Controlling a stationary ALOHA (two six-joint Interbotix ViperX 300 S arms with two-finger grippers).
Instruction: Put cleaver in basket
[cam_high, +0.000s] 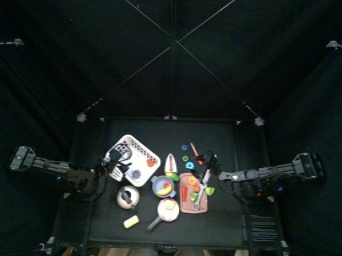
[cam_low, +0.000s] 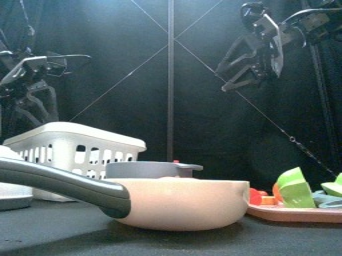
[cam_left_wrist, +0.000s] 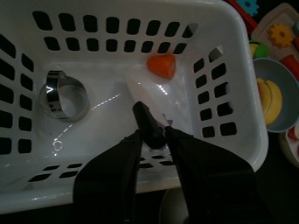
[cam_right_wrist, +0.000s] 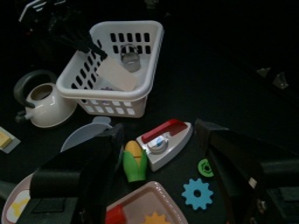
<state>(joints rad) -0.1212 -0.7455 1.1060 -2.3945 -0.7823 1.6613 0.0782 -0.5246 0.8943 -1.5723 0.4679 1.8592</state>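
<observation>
The white basket (cam_left_wrist: 222, 35) with dark holes fills the left wrist view; it also shows in the top view (cam_high: 134, 155), the front view (cam_low: 74, 150) and the right wrist view (cam_right_wrist: 111, 61). My left gripper (cam_left_wrist: 156, 133) is inside the basket, shut on the dark handle of the cleaver (cam_left_wrist: 146, 94). The cleaver's pale blade lies low over the basket floor. An orange piece (cam_left_wrist: 162, 66) and a metal ring (cam_left_wrist: 65, 94) lie in the basket. My right gripper (cam_right_wrist: 152, 188) is open and empty, above the toys (cam_high: 230, 178).
A pan (cam_low: 181, 202) with a long handle stands at the front edge, with a grey bowl (cam_low: 154, 170) behind it. A plate with green pieces (cam_low: 294, 190) is at the right. A corn cob (cam_right_wrist: 135, 162), a teal gear (cam_right_wrist: 197, 192) and a pot (cam_right_wrist: 47, 105) lie near the basket.
</observation>
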